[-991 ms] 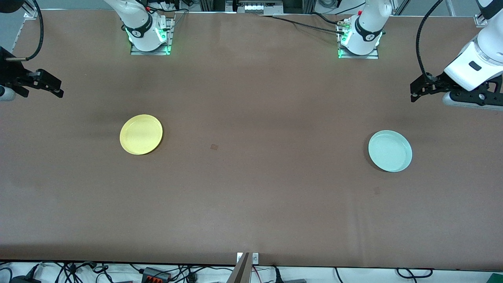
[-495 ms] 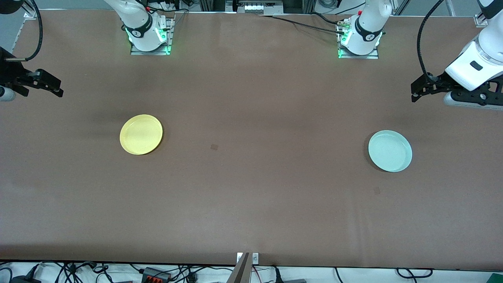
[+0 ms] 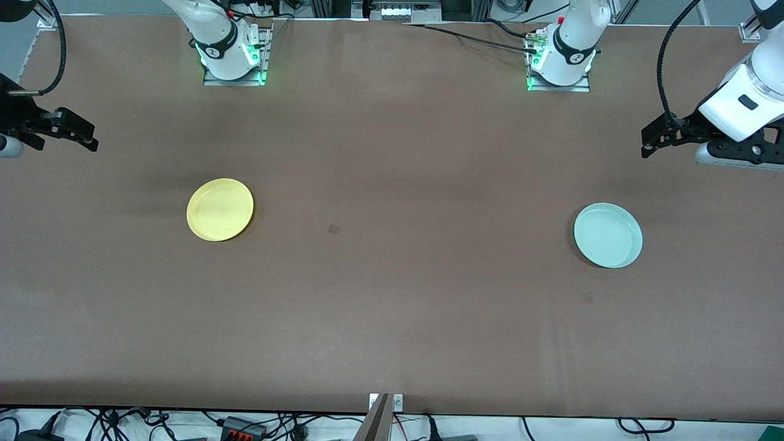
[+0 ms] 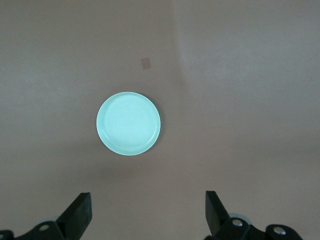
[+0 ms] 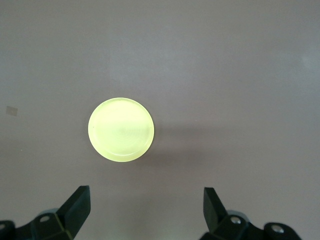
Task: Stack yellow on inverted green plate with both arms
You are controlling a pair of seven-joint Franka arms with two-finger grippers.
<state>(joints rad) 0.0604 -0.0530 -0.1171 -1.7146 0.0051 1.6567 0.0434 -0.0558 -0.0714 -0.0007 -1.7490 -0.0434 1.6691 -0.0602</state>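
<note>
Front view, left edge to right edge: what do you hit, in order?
right gripper (fingers open) → yellow plate → small dark patch on the table → green plate → left gripper (fingers open).

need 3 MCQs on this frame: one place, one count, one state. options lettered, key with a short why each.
1. Where is the yellow plate?
A. toward the right arm's end of the table
B. stacked on the green plate
C. in a gripper

2. How many plates are on the table?
A. one
B. two
C. three

3. How does the green plate lie?
A. upside down
B. on edge
C. rim up

Key: 1 A, it lies alone at that end, near the right gripper. 2 B, only yellow and green show. 3 C, the left wrist view shows its hollow; the left gripper is open above the table, holding nothing.
</note>
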